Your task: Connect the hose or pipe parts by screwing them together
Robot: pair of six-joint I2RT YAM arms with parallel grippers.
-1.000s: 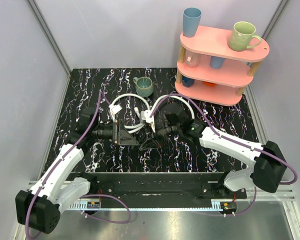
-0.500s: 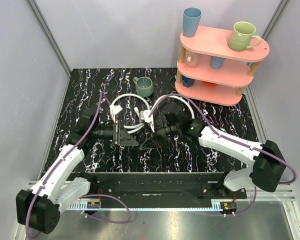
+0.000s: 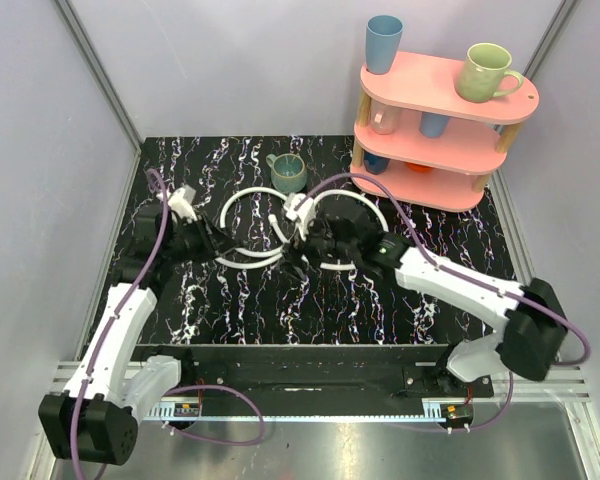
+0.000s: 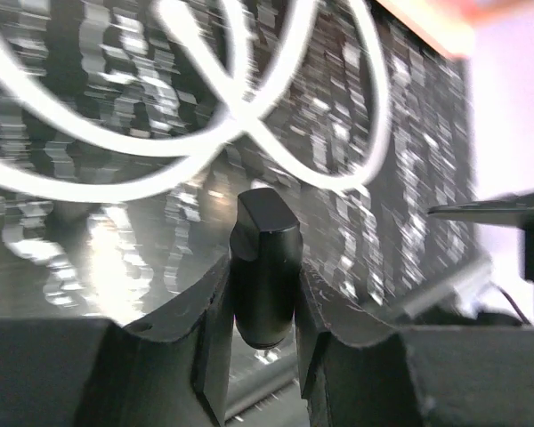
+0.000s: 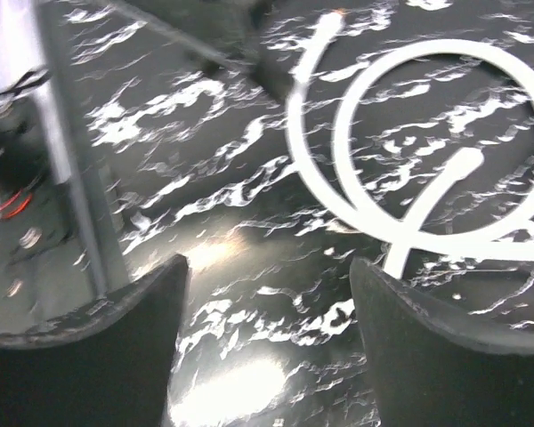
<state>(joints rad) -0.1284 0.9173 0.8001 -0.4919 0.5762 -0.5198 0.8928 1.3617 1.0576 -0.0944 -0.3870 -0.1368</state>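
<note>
Two white hoses lie as overlapping loops on the black marbled table, one on the left (image 3: 242, 200) and one on the right (image 3: 372, 205). My left gripper (image 3: 218, 243) sits at the left loop's left side. In the left wrist view this gripper (image 4: 265, 276) is shut on a short dark cylindrical fitting (image 4: 265, 222), with the white loops (image 4: 205, 147) lying beyond it. My right gripper (image 3: 298, 262) is just in front of where the loops cross. Its jaws (image 5: 267, 276) stand open over bare table with nothing between them, and the hose (image 5: 356, 205) curves ahead to the right.
A green mug (image 3: 288, 172) stands just behind the hoses. A pink three-tier shelf (image 3: 435, 130) with several cups fills the back right corner. Enclosure walls border the table on both sides.
The left arm has swung out to the left with its jaws shut on the dark fitting. The right gripper has opened. The hoses still lie in the same two loops.
</note>
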